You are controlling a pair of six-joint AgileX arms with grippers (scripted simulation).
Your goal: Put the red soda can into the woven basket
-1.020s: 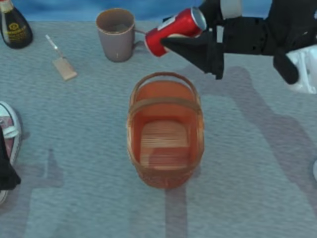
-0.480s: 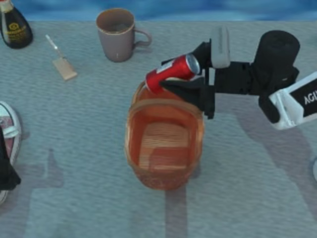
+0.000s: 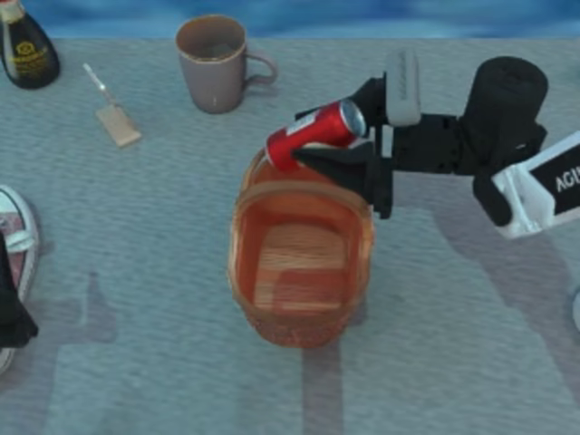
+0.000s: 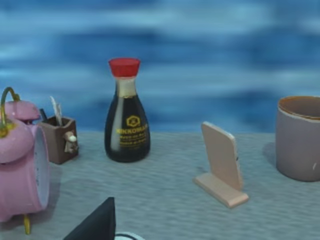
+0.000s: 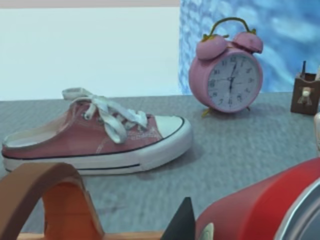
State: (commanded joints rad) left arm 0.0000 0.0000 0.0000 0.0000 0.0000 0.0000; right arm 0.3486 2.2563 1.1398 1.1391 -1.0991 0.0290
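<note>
The red soda can [image 3: 292, 145] lies tilted in my right gripper [image 3: 315, 138], which is shut on it, one dark finger [image 3: 349, 168] across its near side. It hangs just above the far rim of the woven basket [image 3: 235, 254], an orange-brown oval with an arched handle and a bare slatted floor. The right wrist view shows the can [image 5: 252, 215] close up beside a dark fingertip [image 5: 183, 224], with the basket handle [image 5: 37, 182] below. My left gripper [image 3: 9, 319] stays parked at the table's left edge.
A grey-brown mug [image 3: 213, 62] stands behind the basket. A soy-sauce bottle [image 3: 27, 50] is at the far left corner, with a small wooden stand [image 3: 116, 125] near it. A pink shoe [image 3: 16, 237] lies at the left edge, and a pink alarm clock [image 5: 230, 75] stands beyond it.
My right gripper carried the can from beside the mug nearer and lower, to above the basket's far rim. Over the last half second it has hardly moved.
</note>
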